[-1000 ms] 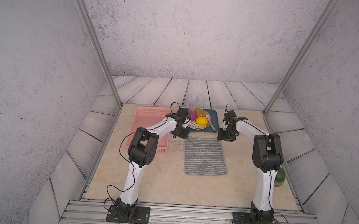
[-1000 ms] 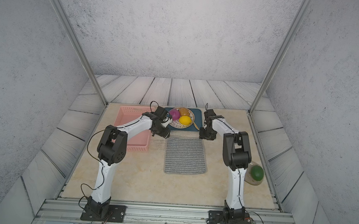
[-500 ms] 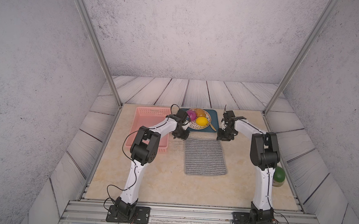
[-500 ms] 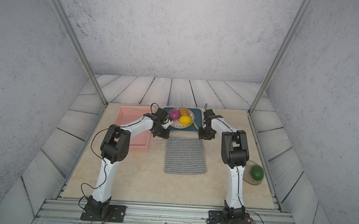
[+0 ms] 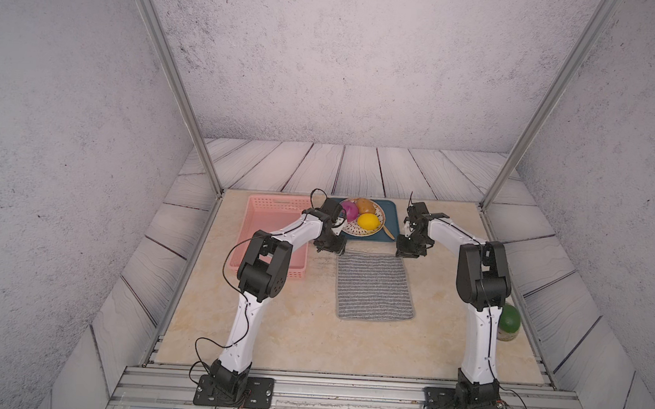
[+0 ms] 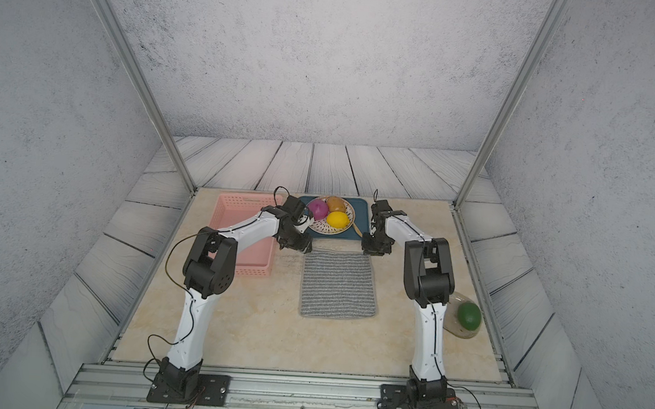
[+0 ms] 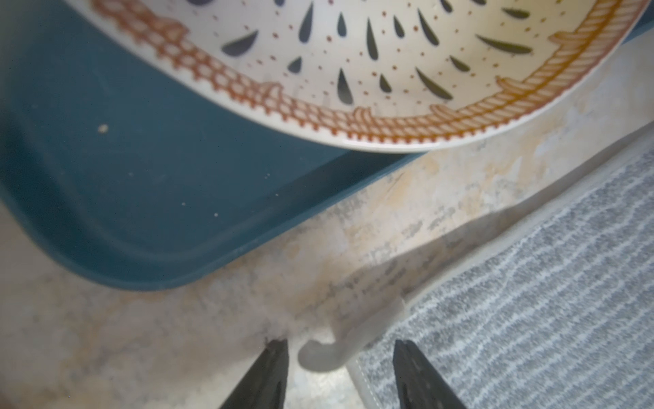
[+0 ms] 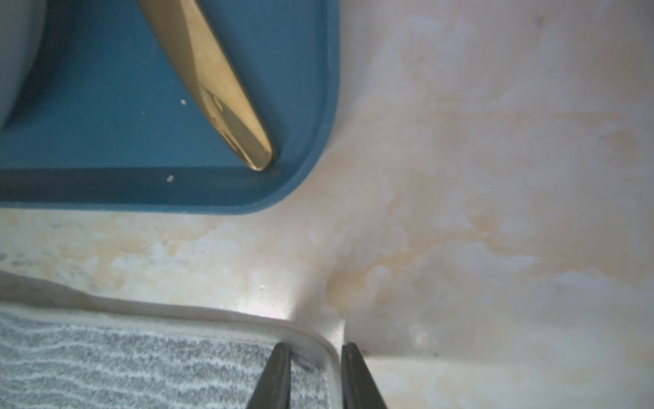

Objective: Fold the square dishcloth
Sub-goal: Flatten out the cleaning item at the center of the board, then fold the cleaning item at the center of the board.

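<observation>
Both grippers are recorded slightly lower than a second ago, brought down to the far edge of the square dishcloth [image 5: 374, 286]; the cloth itself is unmoved. It is spread flat on the table [image 5: 302, 328] between the two arms, just short of the blue tray [image 5: 391, 211] and beside the pink basket [image 5: 274, 225], touching neither.

The left gripper [image 5: 330, 247] is placed at the far left corner. In the left wrist view its jaws are seen apart, with the corner's whitish hanging loop [image 7: 327, 352] lying loose between them and nothing clamped.

The right gripper [image 5: 409, 252] is placed at the far right corner. In the right wrist view its fingers [image 8: 274, 375] are drawn close, one over the striped pile and one just outside the pale hem [image 8: 331, 357]. Whether the hem is pinched cannot be told.
</observation>
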